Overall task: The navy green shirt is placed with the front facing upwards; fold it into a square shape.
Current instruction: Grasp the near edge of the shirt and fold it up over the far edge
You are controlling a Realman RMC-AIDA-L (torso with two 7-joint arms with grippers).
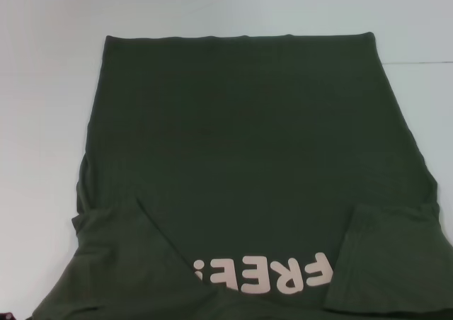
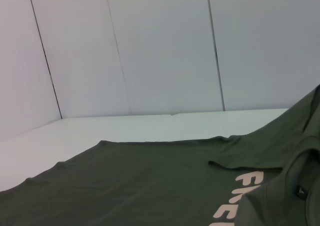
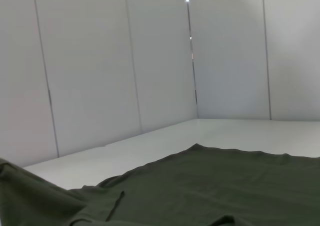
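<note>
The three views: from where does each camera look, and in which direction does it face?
Head view: from above, looking forward and down at the navy green shirt spread on the white table; no arm or hand shows.
Left wrist view: low over the table, looking across the shirt's "FREE!" lettering toward white wall panels; no hand shows.
Right wrist view: also low, looking across plain green cloth toward the walls; no hand shows.
Shared: head and left wrist views both show the lettering.
</note>
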